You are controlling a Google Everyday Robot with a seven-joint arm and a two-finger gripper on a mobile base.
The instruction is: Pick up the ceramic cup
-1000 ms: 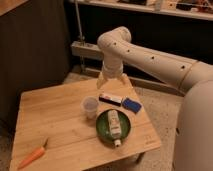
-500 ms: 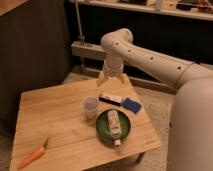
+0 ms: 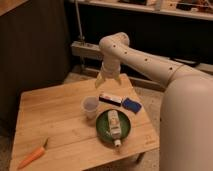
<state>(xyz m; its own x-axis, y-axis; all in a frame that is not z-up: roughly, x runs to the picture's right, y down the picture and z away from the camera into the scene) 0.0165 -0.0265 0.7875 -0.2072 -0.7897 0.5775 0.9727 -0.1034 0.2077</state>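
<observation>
The ceramic cup (image 3: 90, 106) is a small pale handleless cup standing upright near the middle of the wooden table (image 3: 55, 120). My gripper (image 3: 108, 81) hangs from the white arm above the table's far side, up and to the right of the cup, apart from it. Its two pale fingers (image 3: 99, 80) point down and are spread, with nothing between them.
A green plate (image 3: 102, 131) in front of the cup holds a white bottle (image 3: 114, 125) lying on its side. A dark bar (image 3: 110, 99) and a blue object (image 3: 132, 105) lie right of the cup. A carrot (image 3: 32, 155) lies at the front left corner.
The arm's elbow has shifted a little lower; the gripper stays above the far side of the table. The cup and other objects have not moved.
</observation>
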